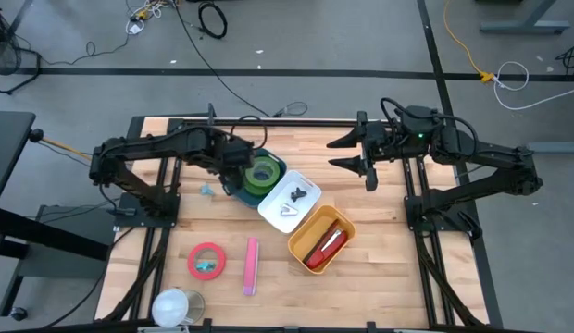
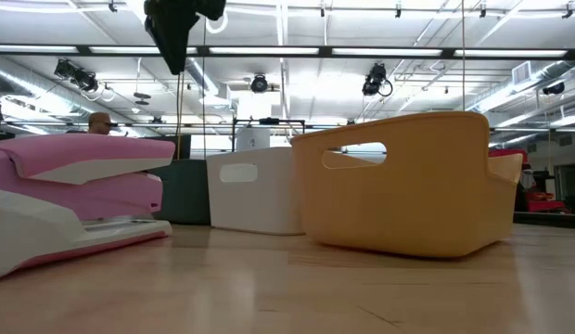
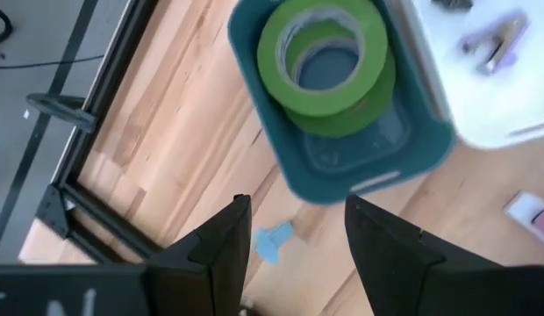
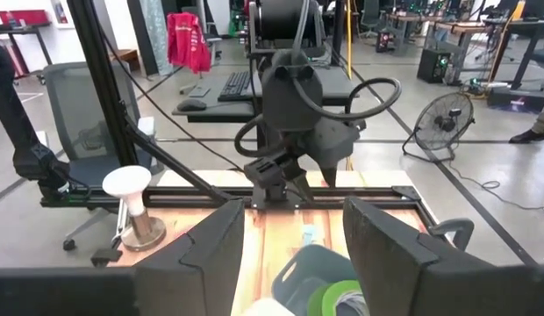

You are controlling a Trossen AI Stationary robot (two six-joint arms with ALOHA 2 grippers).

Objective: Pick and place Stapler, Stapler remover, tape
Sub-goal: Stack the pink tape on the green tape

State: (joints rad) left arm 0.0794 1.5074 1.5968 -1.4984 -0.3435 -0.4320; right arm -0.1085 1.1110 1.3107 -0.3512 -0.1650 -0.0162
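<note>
Green tape rolls (image 3: 329, 61) lie stacked in a teal bin (image 3: 342, 171). My left gripper (image 3: 294, 206) hangs open above the table beside that bin's left side, holding nothing; in the high view my left gripper (image 1: 230, 178) is at the bin's left edge. A small blue stapler remover (image 3: 274, 241) lies on the wood below it. A pink stapler (image 1: 250, 265) and a red tape roll (image 1: 206, 261) lie flat near the front. My right gripper (image 1: 347, 153) waits open, raised just right of the table's middle.
A white bin (image 1: 289, 202) holds small stapler removers. A yellow bin (image 1: 321, 239) holds a red stapler. A small white-topped lamp sits at the front left corner. Bare wood lies between the bins and the front edge.
</note>
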